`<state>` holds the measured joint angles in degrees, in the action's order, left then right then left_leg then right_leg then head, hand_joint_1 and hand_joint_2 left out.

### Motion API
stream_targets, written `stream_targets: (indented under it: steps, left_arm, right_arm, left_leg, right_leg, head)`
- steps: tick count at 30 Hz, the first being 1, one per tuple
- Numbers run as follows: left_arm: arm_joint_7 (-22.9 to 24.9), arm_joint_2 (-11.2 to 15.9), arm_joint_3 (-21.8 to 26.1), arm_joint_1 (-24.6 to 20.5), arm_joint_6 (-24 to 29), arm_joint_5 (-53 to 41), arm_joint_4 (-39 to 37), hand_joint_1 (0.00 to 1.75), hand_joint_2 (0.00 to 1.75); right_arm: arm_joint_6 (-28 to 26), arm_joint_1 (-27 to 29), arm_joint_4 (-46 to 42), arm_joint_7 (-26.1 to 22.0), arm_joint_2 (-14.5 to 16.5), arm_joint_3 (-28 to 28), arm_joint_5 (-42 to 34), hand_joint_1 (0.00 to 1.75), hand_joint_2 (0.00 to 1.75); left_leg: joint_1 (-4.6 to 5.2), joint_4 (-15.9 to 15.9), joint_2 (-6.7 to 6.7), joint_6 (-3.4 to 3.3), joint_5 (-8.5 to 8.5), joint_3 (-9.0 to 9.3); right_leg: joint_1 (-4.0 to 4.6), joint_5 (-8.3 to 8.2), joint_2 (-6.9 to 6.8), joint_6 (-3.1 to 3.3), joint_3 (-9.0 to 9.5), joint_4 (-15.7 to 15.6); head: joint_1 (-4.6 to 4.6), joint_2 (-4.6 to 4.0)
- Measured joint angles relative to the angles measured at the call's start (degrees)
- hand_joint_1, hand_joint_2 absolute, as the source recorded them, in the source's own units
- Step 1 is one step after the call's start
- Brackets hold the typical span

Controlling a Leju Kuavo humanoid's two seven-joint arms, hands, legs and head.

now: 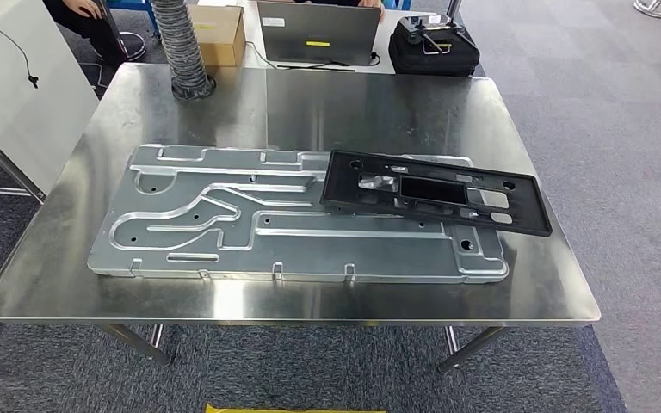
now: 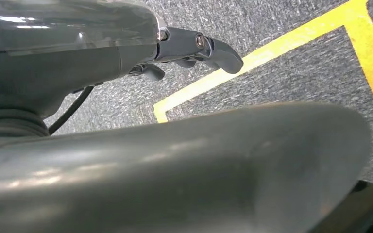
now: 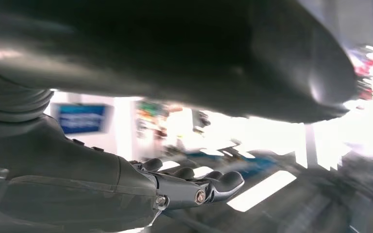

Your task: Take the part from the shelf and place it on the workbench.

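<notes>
Part: flat black rectangular plastic frame with cut-out windows and small holes (image 1: 435, 191). It lies on the large pressed silver sheet-metal panel (image 1: 224, 219), across that panel's right end, skewed, with its far-right corner overhanging the panel's edge above the counter top.

Panel: ribbed, with raised channels and small tabs along its near edge; flat on the polished stainless-steel counter (image 1: 310, 297).

Beyond the panel, at the counter's far edge: grey corrugated hose (image 1: 181, 43), brown cardboard box (image 1: 219, 33), grey laptop (image 1: 318, 30), black bag (image 1: 435, 47).

Left hand (image 2: 194, 48): carries nothing, fingers loosely extended, hanging over grey carpet with a yellow floor line (image 2: 272, 46).

Right hand (image 3: 199, 184): carries nothing, fingers gently curled; background blurred.

Status, as judged: the part appears already delivered to the counter.

Risks, as judged:
- The frame rests on an uneven ribbed surface, so a knock to the counter could slide it off the panel.
- The overhanging corner could catch a passing arm.
- The skewed lie may not suit a required alignment.
</notes>
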<state>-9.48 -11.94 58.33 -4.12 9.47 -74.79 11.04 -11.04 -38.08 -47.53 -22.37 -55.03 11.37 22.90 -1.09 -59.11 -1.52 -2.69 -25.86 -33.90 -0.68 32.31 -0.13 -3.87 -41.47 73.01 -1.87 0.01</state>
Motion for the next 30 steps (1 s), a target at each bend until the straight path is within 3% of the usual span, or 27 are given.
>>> stream_targets:
  steps: [1, 2, 5, 7, 10, 12, 14, 15, 16, 17, 20, 21, 24, 26, 28, 30]
  left_arm:
    - [0.2, 0.0, 0.0, 0.0, -0.1, 0.0, 0.0, 0.00, 0.00]
    - [0.4, 0.0, 0.1, 0.0, -0.2, 0.1, 0.0, 0.00, 0.00]
    - [1.0, 0.0, 0.3, -0.2, -0.2, 0.4, 0.0, 0.00, 0.00]
    - [1.3, 0.0, 0.4, -0.2, -0.2, 0.6, 0.0, 0.00, 0.00]
    - [1.5, 0.0, 0.7, -0.1, -0.2, 0.8, 0.0, 0.00, 0.00]
    - [1.4, 0.0, 1.0, -0.1, -0.2, 0.9, 0.0, 0.00, 0.00]
    - [1.4, 0.1, 1.2, -0.1, -0.3, 0.8, 0.0, 0.00, 0.00]
    - [1.4, 0.1, 1.2, -0.1, -0.3, 0.7, 0.0, 0.00, 0.00]
    - [1.4, 0.1, 1.2, -0.1, -0.4, 0.6, 0.0, 0.00, 0.00]
    - [1.4, 0.2, 1.3, 0.0, -0.4, 0.5, 0.0, 0.00, 0.00]
    - [1.2, 0.4, 1.3, -0.1, -0.4, 0.2, 0.0, 0.00, 0.00]
    - [1.0, 0.5, 1.3, -0.2, -0.4, 0.1, 0.0, 0.00, 0.00]
    - [0.6, 0.7, 1.3, -0.3, -0.4, -0.2, 0.0, 0.00, 0.00]
    - [0.6, 0.7, 1.3, -0.3, -0.4, -0.3, 0.0, 0.00, 0.00]
    - [0.6, 0.8, 1.2, -0.4, -0.4, -0.5, 0.0, 0.00, 0.00]
    - [0.7, 0.8, 1.2, -0.4, -0.5, -0.8, 0.0, 0.00, 0.00]
  right_arm:
    - [-0.2, 4.5, 0.0, -0.1, -0.4, -5.0, 1.0, 0.00, 0.00]
    - [-0.4, 8.3, 0.1, -0.2, -0.6, -9.8, 1.9, 0.00, 0.00]
    - [-1.0, 15.6, 2.0, -0.5, -0.9, -22.6, 3.9, 0.00, 0.00]
    - [-1.9, 19.1, 4.8, -1.5, -0.5, -29.7, 4.6, 0.00, 0.00]
    - [-3.8, 24.5, 9.1, -4.3, 1.8, -38.7, 5.0, 0.00, 0.00]
    - [-4.6, 27.8, 11.4, -5.9, 4.5, -44.1, 6.0, 0.00, 0.00]
    - [-5.0, 30.4, 13.6, -6.7, 7.9, -48.9, 7.5, 0.00, 0.00]
    - [-5.0, 31.4, 14.8, -6.6, 9.6, -50.8, 8.4, 0.00, 0.00]
    - [-5.0, 32.2, 16.0, -6.5, 11.4, -52.7, 9.4, 0.00, 0.00]
    - [-5.0, 32.9, 17.3, -6.3, 13.0, -54.3, 10.3, 0.00, 0.00]
    - [-5.1, 34.2, 20.8, -5.6, 17.7, -58.5, 12.3, 0.00, 0.00]
    - [-5.1, 34.5, 21.7, -5.3, 19.0, -59.6, 12.8, 0.00, 0.00]
    - [-5.2, 35.1, 24.2, -4.1, 22.1, -62.3, 13.8, 0.00, 0.00]
    - [-5.5, 35.4, 25.6, -3.2, 24.2, -63.8, 14.2, 0.00, 0.00]
    - [-5.9, 35.5, 26.9, -2.1, 26.4, -65.0, 14.5, 0.00, 0.00]
    - [-6.1, 35.4, 27.9, -0.8, 28.5, -65.7, 14.9, 0.00, 0.00]
  left_leg:
    - [0.10, 0.0, 0.04, -0.05, -0.04, 0.00]
    - [0.26, 0.0, 0.10, -0.08, -0.06, 0.02]
    - [0.90, 0.0, 0.24, 0.04, -0.11, 0.13]
    - [1.18, 0.1, 0.24, 0.40, -0.16, 0.20]
    - [1.25, -0.2, 0.34, 1.24, -0.78, 0.31]
    - [1.29, -3.8, 0.64, 1.77, -3.94, -0.79]
    - [1.28, -10.8, 0.86, 2.04, -8.59, -3.21]
    - [1.28, -13.7, 0.91, 2.10, -10.05, -4.08]
    - [1.29, -14.9, 0.94, 2.09, -10.41, -4.05]
    - [1.33, -13.8, 0.96, 2.00, -9.71, -2.91]
    - [1.70, -1.8, 0.95, 1.11, -5.47, 4.68]
    - [1.85, 1.1, 0.98, 0.84, -4.69, 6.30]
    - [2.14, 2.9, 1.21, 0.16, -3.58, 6.78]
    - [1.87, 3.7, 1.51, -0.45, -2.25, 6.41]
    - [1.59, 4.1, 1.81, -0.77, -1.02, 5.52]
    - [1.57, 4.1, 1.99, -0.73, -0.23, 4.32]
  right_leg:
    - [-0.11, -0.44, 0.02, 0.02, -0.47, 0.6]
    - [-0.20, -1.88, 0.01, 0.16, 0.25, -1.3]
    - [-0.04, -6.76, -0.23, 0.94, 5.79, -12.6]
    - [0.29, -7.40, -0.44, 1.48, 7.05, -15.2]
    - [0.15, -7.82, -0.62, 2.41, 7.16, -15.7]
    - [-0.14, -8.20, -0.78, 3.10, 7.12, -16.1]
    - [-0.09, -8.49, -0.82, 3.49, 6.74, -16.1]
    - [-0.07, -8.66, -0.78, 3.57, 6.49, -16.1]
    - [-0.04, -8.87, -0.70, 3.60, 6.24, -16.0]
    - [0.00, -9.08, -0.60, 3.58, 6.02, -16.0]
    - [0.15, -9.74, -0.24, 3.30, 5.62, -15.8]
    - [0.15, -9.98, -0.14, 3.06, 5.56, -15.7]
    - [-0.10, -10.91, 0.10, 1.99, 5.56, -16.1]
    - [-0.28, -9.87, 0.20, 1.38, 5.10, -15.4]
    - [-0.57, -5.28, 0.20, 0.75, 3.37, -10.7]
    - [-0.93, -0.63, 0.16, 0.09, 1.52, -3.4]
  head:
    - [0.01, -0.01]
    - [0.01, -0.01]
    - [0.00, -0.01]
    - [-0.01, -0.01]
    - [-0.01, 0.00]
    - [-0.03, -0.01]
    - [-0.05, -0.01]
    - [-0.05, -0.01]
    - [-0.06, -0.01]
    - [-0.06, 0.00]
    - [-0.05, 0.00]
    - [-0.06, -0.01]
    - [-0.06, -0.01]
    - [-0.05, -0.01]
    - [-0.05, -0.01]
    - [-0.05, -0.01]
